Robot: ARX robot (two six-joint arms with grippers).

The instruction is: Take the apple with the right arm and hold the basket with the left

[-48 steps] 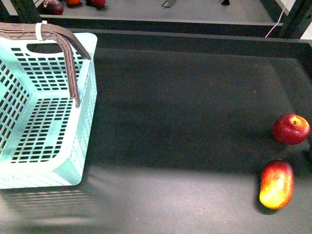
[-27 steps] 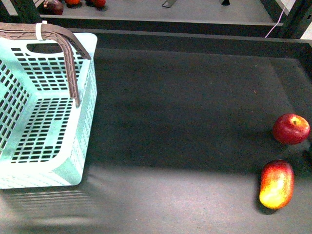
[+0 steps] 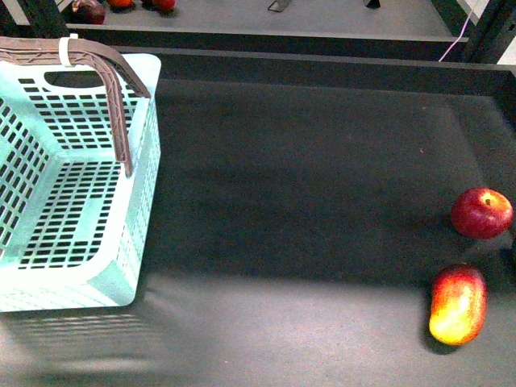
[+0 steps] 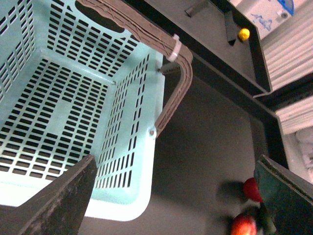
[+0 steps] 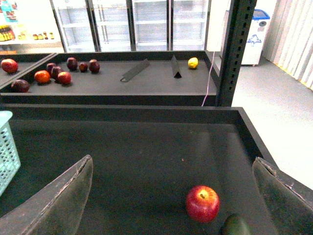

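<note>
Nothing on this task is actually done yet, as far as I can see. The big dark table (image 3: 306, 201) is mostly bare, with a lower shelf (image 5: 146, 85) running behind it.

The basket (image 3: 72, 286) sits at the table's left end. It's light teal, slotted all over, with nothing inside, and its two brown handles (image 3: 120, 121) are swung up and zip-tied together at the top. The left end effector (image 4: 173, 161) hangs over the basket's near corner with its jaws spread wide, gripping nothing. So there's no hold on the basket yet. My guess is it has to come down onto the rim or those handles.

The right end effector (image 5: 171, 161) is the same deal: jaws wide apart and empty. It's up off the table and aimed toward the apple (image 5: 202, 203) but not touching it. The apple rests on the table way over at the right end, well apart from the basket. So both halves of the job are left to do.

The thing I'd watch is the oval red-and-yellow fruit (image 3: 458, 305). It lies near the apple on the robot's side, with a small gap between them. A wide-open grab coming in from the front could bump it or catch the wrong one.

The dark red fruits (image 5: 64, 77) and a little yellow one (image 5: 193, 62) on the shelf are out of the way.
</note>
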